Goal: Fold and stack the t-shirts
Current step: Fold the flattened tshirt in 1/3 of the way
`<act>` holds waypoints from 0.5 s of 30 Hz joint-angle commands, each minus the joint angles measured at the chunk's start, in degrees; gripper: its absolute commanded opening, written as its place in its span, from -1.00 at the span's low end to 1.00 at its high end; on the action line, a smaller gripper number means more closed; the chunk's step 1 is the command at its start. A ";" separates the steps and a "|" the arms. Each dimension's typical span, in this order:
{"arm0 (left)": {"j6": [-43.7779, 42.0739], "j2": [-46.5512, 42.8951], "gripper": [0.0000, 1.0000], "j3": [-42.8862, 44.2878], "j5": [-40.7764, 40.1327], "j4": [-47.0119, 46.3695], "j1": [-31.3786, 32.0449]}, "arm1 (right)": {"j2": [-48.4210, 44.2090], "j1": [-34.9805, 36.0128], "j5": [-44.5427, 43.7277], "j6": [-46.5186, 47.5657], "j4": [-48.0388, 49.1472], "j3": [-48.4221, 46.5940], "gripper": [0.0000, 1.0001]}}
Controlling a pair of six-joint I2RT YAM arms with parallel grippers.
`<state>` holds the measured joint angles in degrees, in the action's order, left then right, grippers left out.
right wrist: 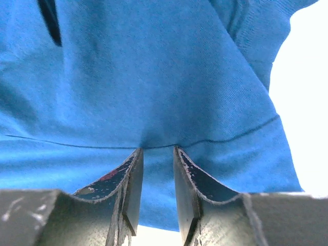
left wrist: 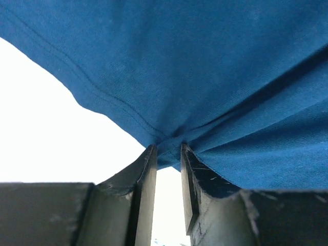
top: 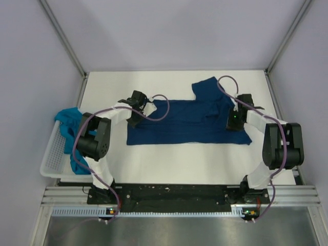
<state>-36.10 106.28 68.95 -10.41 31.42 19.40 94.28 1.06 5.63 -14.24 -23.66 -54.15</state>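
Dark navy cloth t-shirt [top: 189, 123] lies spread on the white counter [top: 205, 159] beside the white plastic lattice basket [top: 50, 161], left hand [left wrist: 168, 148] opening at its basket-side edge, right hand [right wrist: 158, 149] at its far edge; grip and raise both together, level and taut, for a clean fold.

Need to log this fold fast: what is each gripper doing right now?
Left gripper: opening at the edge of the dark blue shirt.
Right gripper: opening over the same shirt, at its hem.
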 commanded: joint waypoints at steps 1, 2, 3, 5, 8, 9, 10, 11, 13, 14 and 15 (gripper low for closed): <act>3.40 -2.99 -0.32 1.02 2.48 2.50 -2.08 | -3.92 0.16 -7.12 3.51 -4.20 -4.81 -0.37; 3.05 -4.83 -0.29 0.58 4.33 3.12 -2.08 | -4.54 1.04 -7.21 4.13 -4.20 -5.96 -0.35; 2.61 -6.33 -0.26 0.14 6.44 3.99 -2.08 | -4.72 2.18 -6.51 4.31 -4.29 -7.36 -0.31; 0.60 -9.59 -0.23 -1.09 9.61 5.58 -2.00 | -3.85 3.33 -3.54 2.82 -4.11 -10.70 -0.24; -0.81 -13.98 -0.21 -4.33 10.15 6.02 -0.95 | -0.69 3.86 -1.50 -1.22 -3.32 -16.14 -0.18; -1.34 -15.13 -0.21 -5.48 10.15 6.20 -0.33 | 1.06 4.04 -1.76 -2.36 -3.41 -18.08 -0.17; -1.69 -16.27 -0.20 -6.71 9.80 6.20 0.54 | 2.47 4.04 -1.67 -3.33 -3.41 -19.57 -0.16; -1.87 -17.15 -0.19 -7.85 9.28 6.20 1.16 | 3.71 4.39 -1.93 -3.69 -3.32 -20.89 -0.15; -2.13 -18.47 -0.14 -10.49 8.75 5.67 1.78 | 6.34 5.44 -1.33 -4.04 -3.41 -23.27 -0.15; -2.22 -19.00 -0.12 -11.72 8.83 4.80 1.87 | 7.83 6.05 -1.06 -3.87 -3.41 -24.50 -0.14; -2.14 -19.44 -0.06 -12.95 9.01 4.10 1.78 | 9.24 6.67 -0.88 -3.60 -3.67 -25.47 -0.15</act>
<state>-37.06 89.10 60.58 -2.52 36.03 20.49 98.30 4.95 3.38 -16.19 -27.18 -75.64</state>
